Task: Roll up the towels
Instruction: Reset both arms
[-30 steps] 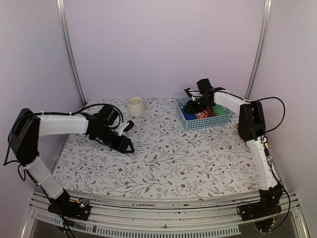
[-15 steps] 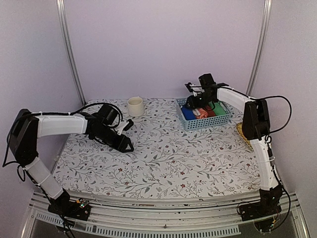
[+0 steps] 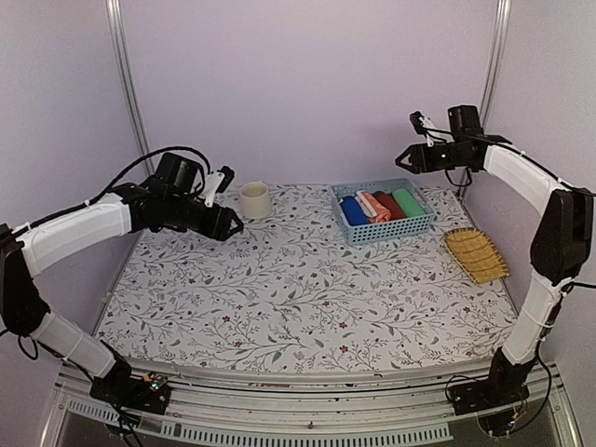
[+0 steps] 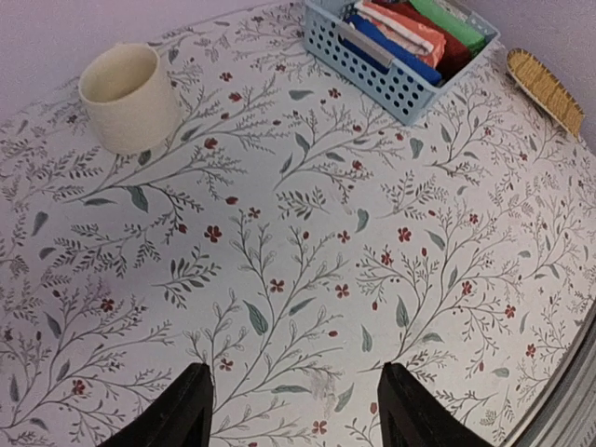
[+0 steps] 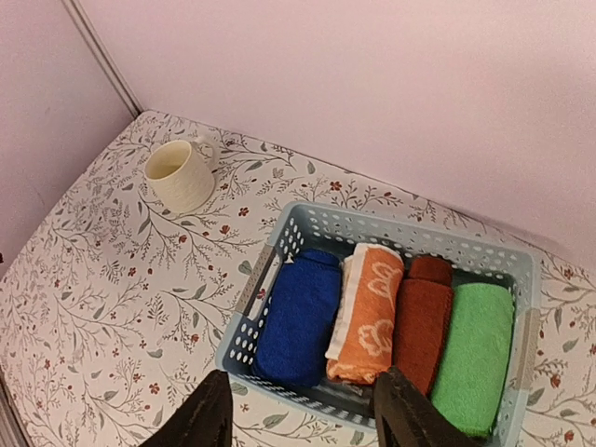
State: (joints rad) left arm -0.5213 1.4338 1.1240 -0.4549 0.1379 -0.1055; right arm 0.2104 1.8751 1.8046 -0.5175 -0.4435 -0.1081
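1. Room is left open across the counter (image 3: pixel 298 307), near edge to far corners.
2. Spread, empty jaws are shown by the left gripper (image 4: pixel 298 414) and right gripper (image 5: pixel 303 414), both held above it.
3. In the far-right basket (image 5: pixel 419 235) the blue towel (image 5: pixel 298 317) and orange towel (image 5: pixel 368 312) are laid rolled, long axes near-to-far.

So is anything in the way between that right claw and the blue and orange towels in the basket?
Nothing visible. The right claw hangs open in the air above the basket; the blue towel and orange towel lie rolled inside, uncovered. The red roll and green roll sit beside them, not over them.
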